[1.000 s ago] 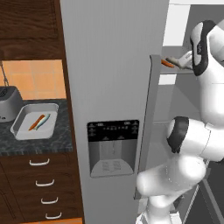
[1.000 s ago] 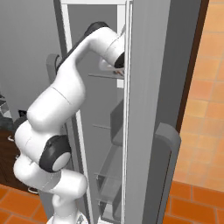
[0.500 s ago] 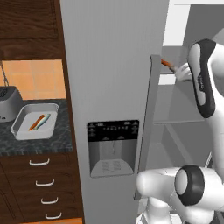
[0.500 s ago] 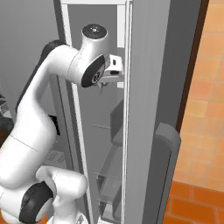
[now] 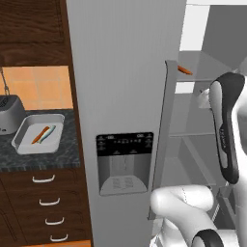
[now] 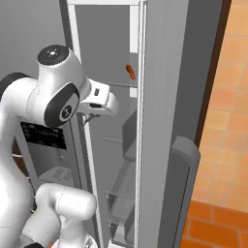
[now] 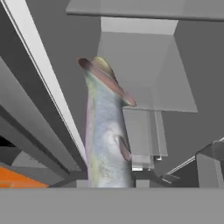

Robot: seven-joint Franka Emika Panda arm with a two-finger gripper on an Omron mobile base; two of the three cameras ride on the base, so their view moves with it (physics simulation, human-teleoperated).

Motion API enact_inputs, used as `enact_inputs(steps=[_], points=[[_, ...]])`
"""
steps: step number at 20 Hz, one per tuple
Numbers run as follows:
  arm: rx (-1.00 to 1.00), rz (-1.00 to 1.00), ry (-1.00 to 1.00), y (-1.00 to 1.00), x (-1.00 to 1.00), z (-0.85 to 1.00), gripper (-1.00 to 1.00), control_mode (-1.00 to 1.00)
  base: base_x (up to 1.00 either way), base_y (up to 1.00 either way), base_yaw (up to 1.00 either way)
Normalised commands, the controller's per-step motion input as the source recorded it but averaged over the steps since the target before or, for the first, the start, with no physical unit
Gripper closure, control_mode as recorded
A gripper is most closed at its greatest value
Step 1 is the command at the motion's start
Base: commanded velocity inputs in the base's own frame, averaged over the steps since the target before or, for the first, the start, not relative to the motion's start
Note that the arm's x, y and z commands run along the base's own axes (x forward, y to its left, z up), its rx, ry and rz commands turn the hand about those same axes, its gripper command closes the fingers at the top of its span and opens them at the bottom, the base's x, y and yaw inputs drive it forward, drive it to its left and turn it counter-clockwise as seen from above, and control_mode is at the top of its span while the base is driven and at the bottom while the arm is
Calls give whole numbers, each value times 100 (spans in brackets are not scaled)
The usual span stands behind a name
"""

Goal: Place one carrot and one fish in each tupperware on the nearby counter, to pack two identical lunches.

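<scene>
While a carrot [image 6: 130, 71] lies on the fridge shelf [image 6: 121, 84], the gripper [image 6: 92, 115] holds a fish [image 7: 107, 131].

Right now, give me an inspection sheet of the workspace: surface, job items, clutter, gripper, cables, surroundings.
Surface: speckled counter over wood drawers.
Job's things: rectangular tupperware on the counter holds a carrot and a fish; another carrot lies on a fridge shelf; a second fish hangs close before the hand camera.
Clutter: silver toaster beside the tupperware.
Gripper: by the fridge opening; jaws closed on the second fish.
Cables: nothing seen.
Surroundings: open grey fridge with dispenser panel, orange tiled wall.
</scene>
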Motion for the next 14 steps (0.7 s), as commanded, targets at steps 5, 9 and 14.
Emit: enact_inputs(steps=[5,9,14], points=[[2,-5,1,0,-60,-4,100,100,-40,5,-4],[0,0,0,0,0,0,100,100,-100,84,-6],[0,0,0,0,0,0,100,100,-47,100,-4]])
